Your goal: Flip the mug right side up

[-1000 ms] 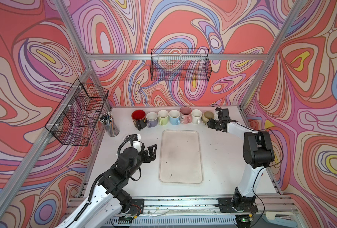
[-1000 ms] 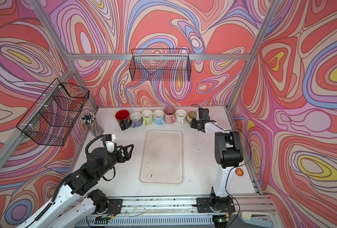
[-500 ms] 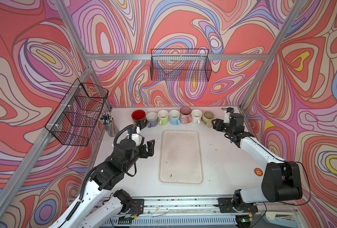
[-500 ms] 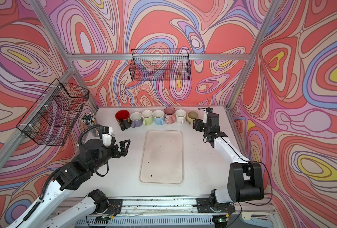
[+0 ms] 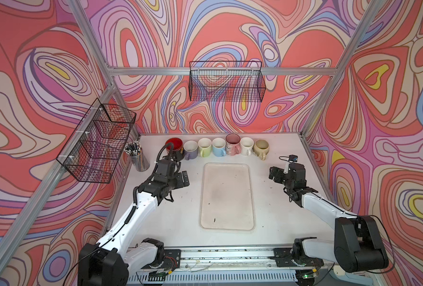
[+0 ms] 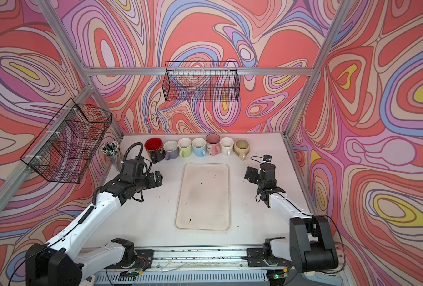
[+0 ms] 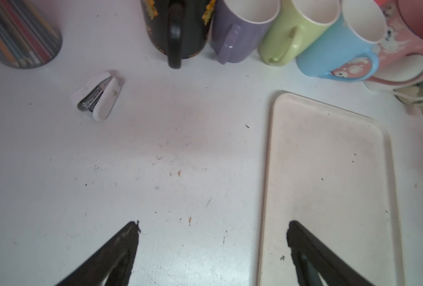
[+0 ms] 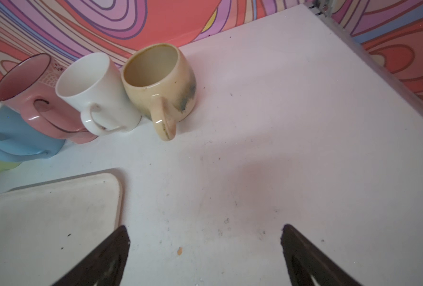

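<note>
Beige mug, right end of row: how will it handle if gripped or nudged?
Beige mug looks glazed ceramic: probably rigid, slippery, chip-prone. Its round belly may slip between jaws; the handle seems a surer hold. Upright on a broad base, it should slide, not tip.

Beige mug [image 8: 158, 84]: rounded body, speckled glaze with a grey-green smear by the handle. Upright, mouth up, empty. Stands at back of tabletop [image 8: 292, 118], just beside white mug [image 8: 94, 91], handle pointing front.
</note>
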